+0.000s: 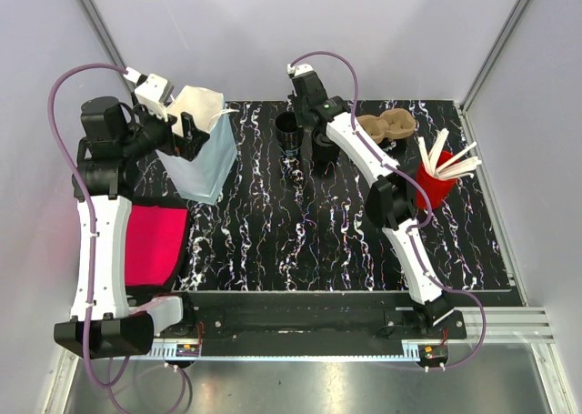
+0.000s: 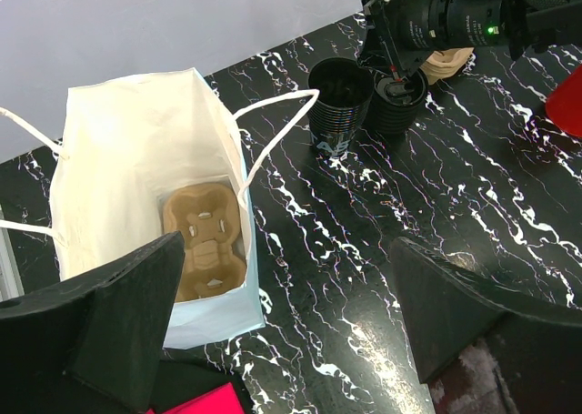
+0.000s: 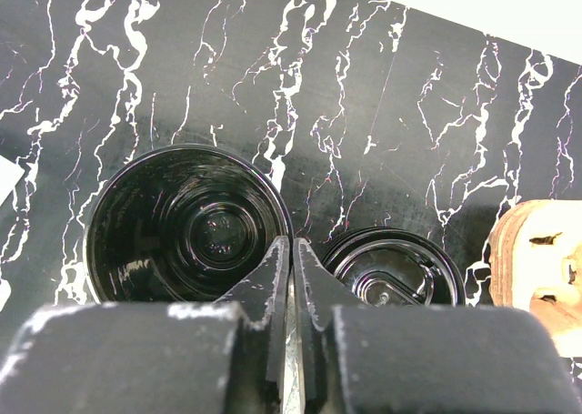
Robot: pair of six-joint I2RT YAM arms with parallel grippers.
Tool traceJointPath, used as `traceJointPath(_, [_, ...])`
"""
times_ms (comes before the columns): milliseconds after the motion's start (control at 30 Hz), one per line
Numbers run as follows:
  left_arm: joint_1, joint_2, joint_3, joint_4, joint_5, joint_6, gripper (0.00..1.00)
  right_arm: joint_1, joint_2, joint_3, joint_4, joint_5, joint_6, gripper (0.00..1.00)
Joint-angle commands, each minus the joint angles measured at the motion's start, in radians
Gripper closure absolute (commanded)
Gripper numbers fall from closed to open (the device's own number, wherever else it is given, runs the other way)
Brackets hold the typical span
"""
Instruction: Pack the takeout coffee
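A white paper bag (image 1: 195, 150) stands open at the back left, with a brown cup carrier (image 2: 205, 237) lying on its floor. My left gripper (image 2: 291, 314) is open and empty, hovering by the bag's near edge, one finger over its rim. A stack of black cups (image 1: 288, 132) and a stack of black lids (image 1: 325, 148) stand at the back middle. My right gripper (image 3: 291, 246) reaches down between them, jaws closed on the rim of the top black cup (image 3: 186, 223), with the lids (image 3: 396, 268) just to its right.
A second brown carrier (image 1: 386, 127) lies at the back right, also in the right wrist view (image 3: 546, 268). A red cup with white stirrers (image 1: 435, 182) stands at the right. A pink cloth (image 1: 150, 246) lies at the table's left edge.
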Motion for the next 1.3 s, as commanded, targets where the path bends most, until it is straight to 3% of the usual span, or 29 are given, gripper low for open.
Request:
traceJointPath(0, [0.008,-0.013,-0.006,0.060,0.036,-0.015,0.01,-0.006,-0.073,0.039,0.011,0.000,0.011,0.94])
traceJointPath(167, [0.009,-0.016,-0.009,0.058,0.041,-0.015,0.01,-0.004,-0.078,0.041,0.012,0.000,0.014,1.00])
traceJointPath(700, [0.011,-0.015,-0.007,0.064,0.048,-0.021,0.01,-0.006,-0.107,0.104,-0.001,-0.006,0.031,1.00])
traceJointPath(1267, [0.012,-0.007,-0.006,0.064,0.054,-0.025,0.01,-0.027,-0.106,0.053,-0.003,0.016,0.033,1.00])
